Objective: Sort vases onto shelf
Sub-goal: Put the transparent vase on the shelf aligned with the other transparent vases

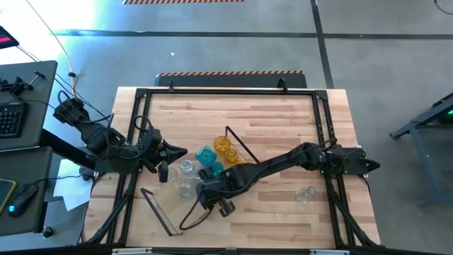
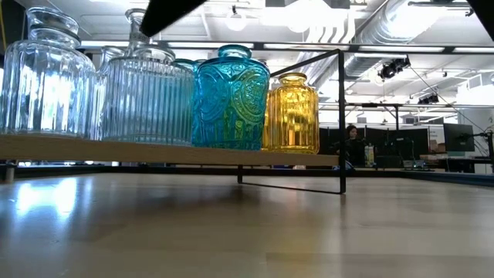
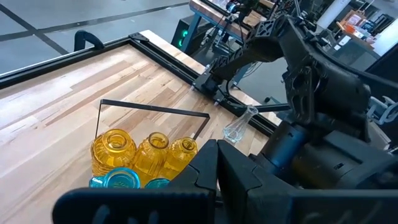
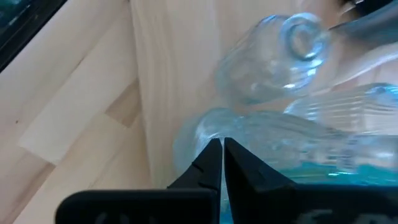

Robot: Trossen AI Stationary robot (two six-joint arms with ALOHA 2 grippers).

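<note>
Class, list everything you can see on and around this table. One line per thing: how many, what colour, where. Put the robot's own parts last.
Amber vases: three visible, yellow, grouped at one end of the shelf.
Teal vases: at least two, blue, beside the amber ones.
Clear vases: several, colourless, on the shelf next to the teal ones; exact count unclear.
Lone clear vase: one, colourless, on the tabletop near the right arm's base, apart from the shelf.
Shelf: one, light wood board with black wire end frames, mid-table.
Table: one, striped light wood with a black frame.
Person: one, in the room far behind the table.
Left gripper: dark, shut, by the clear vases.
Right gripper: dark, shut, over the clear vases.
</note>
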